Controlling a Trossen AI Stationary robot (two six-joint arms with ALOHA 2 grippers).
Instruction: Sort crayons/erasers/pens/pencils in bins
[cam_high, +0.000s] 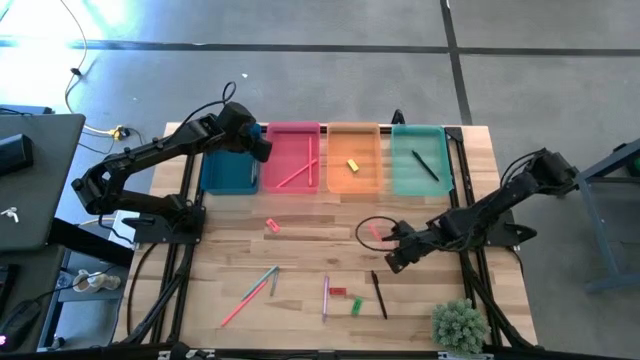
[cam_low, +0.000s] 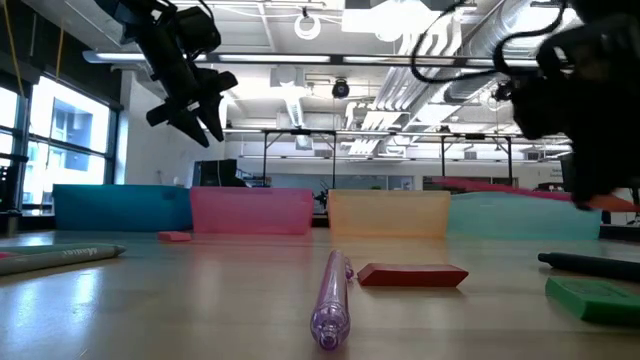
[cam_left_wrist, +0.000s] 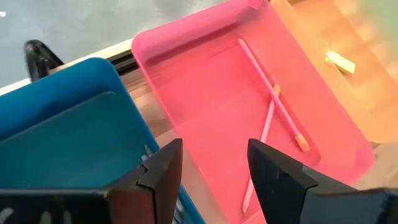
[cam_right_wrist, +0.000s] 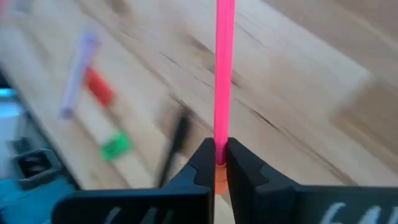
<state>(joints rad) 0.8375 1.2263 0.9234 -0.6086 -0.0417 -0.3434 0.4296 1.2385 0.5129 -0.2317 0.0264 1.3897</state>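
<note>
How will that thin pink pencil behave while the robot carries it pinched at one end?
The pink pencil looks straight and unbent beyond the right gripper, so it is probably stiff. It is very thin, so likely light. Being held at its very end, with the jaws shut on it, it might pivot or slip if bumped.

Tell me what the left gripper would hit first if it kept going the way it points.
Probably the floor of the pink bin: the open left gripper aims into it, near two pencils. Depth is unclear.
</note>
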